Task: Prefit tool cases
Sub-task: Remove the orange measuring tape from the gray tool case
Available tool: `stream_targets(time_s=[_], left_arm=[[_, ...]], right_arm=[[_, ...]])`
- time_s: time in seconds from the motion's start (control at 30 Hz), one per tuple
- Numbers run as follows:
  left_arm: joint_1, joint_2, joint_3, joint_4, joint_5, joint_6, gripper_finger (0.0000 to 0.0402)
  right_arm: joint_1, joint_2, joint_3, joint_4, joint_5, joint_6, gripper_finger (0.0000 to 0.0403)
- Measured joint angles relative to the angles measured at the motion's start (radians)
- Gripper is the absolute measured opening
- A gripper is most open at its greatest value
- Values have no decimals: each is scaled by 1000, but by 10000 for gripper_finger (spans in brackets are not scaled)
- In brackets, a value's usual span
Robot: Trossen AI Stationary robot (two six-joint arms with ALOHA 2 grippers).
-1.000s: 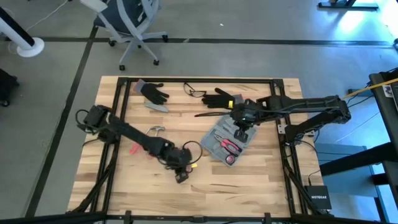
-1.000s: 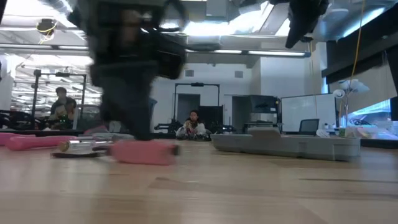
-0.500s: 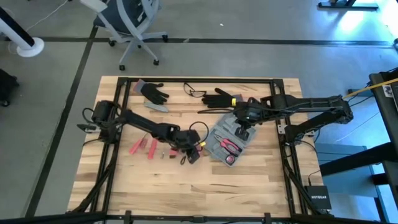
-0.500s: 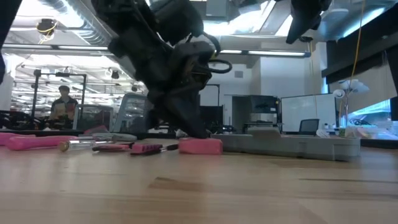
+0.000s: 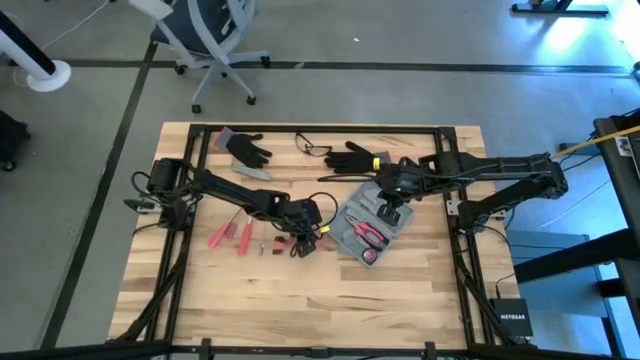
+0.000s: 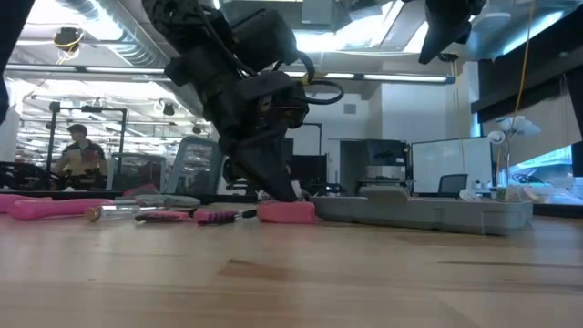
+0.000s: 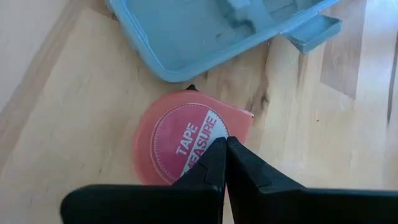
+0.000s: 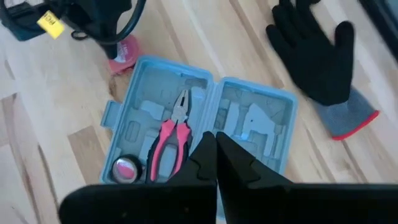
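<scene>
Currently we list pliers seated in the open case; tape measure outside at nine o'clock, under clenched left gripper; right gripper clenched, empty.

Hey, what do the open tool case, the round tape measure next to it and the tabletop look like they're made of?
Tool case: moulded plastic, matte grey-blue, judging by its shaped tool recesses and rounded corners. Tape measure: probably plastic housing, reddish-pink, with a printed round label reading TAPE MEASURE. Table: light wood, likely butcher-block, showing grain and joined strips with a smooth finish.

overhead, table-level, two close wrist views; all perhaps share tool case.
</scene>
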Motion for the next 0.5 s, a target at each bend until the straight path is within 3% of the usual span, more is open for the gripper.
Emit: stream_targets(time_s=[0.27, 0.5], left_arm=[[25, -6, -1, -2, -106, 14, 0], [44, -19, -3, 3, -123, 27, 0]], right_arm=[[0, 0, 0, 18, 9, 21, 0], [0, 0, 0, 21, 13, 22, 0]])
